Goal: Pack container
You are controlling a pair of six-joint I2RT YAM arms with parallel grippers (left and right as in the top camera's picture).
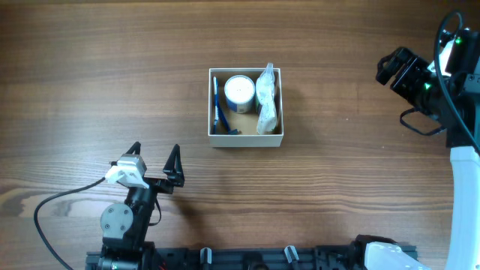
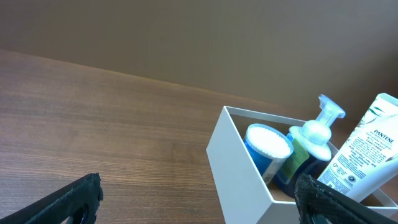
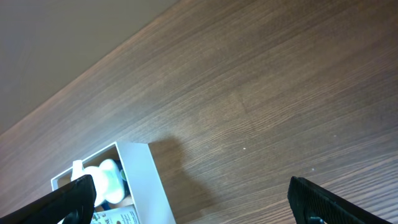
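1. the container, a square, shallow box with thin white walls and a tan floor, sits open-topped on the wooden table, about mid-table in the overhead view.
2. inside it, against the container's far wall, stands a round jar with a white lid; the left wrist view shows its body is blue.
3. just beside the jar, in the container's right half, is a pump bottle with a white pump head and a blue-green body.
4. a white tube leans at the container's right wall, touching the pump bottle; it reads "pantene" in dark letters with a green leaf mark above, and the smaller print below is too fine to read.
5. a thin blue item lies along the container's left wall; i cannot tell what it is.
6. the left gripper is on the near side of the container and to its left, apart from it, with its two black fingers spread wide and nothing between them.
7. the right gripper is well apart from the container, off to its right and raised above the table; its fingers also stand wide and hold nothing.
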